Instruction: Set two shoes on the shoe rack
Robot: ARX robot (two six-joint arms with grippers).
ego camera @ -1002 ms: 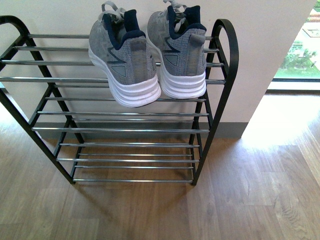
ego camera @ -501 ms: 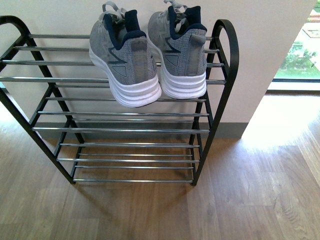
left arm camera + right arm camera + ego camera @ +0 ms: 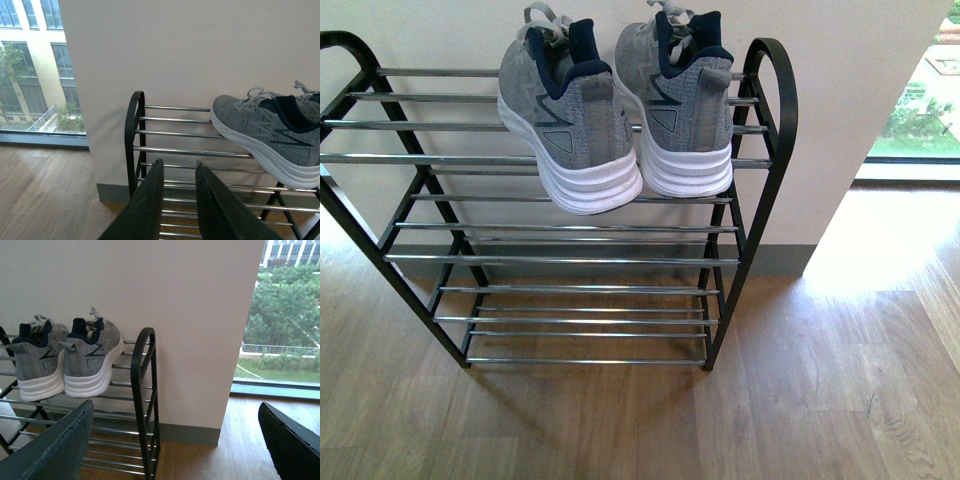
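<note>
Two grey knit shoes with white soles stand side by side on the top tier of the shoe rack [image 3: 765, 150], heels toward me: the left shoe [image 3: 570, 120] and the right shoe [image 3: 685, 105]. Neither arm shows in the front view. In the left wrist view my left gripper [image 3: 178, 167] is slightly open and empty, hanging off the rack's end [image 3: 134, 130], apart from the shoe [image 3: 265, 135]. My right gripper [image 3: 175, 412] is open and empty, beside the rack's other end [image 3: 144, 390], with both shoes [image 3: 92, 357] on top.
The rack stands against a cream wall [image 3: 850, 100] on a wooden floor [image 3: 820, 400]. A floor-level window [image 3: 920, 110] lies at the right. The lower tiers [image 3: 580, 290] hold nothing.
</note>
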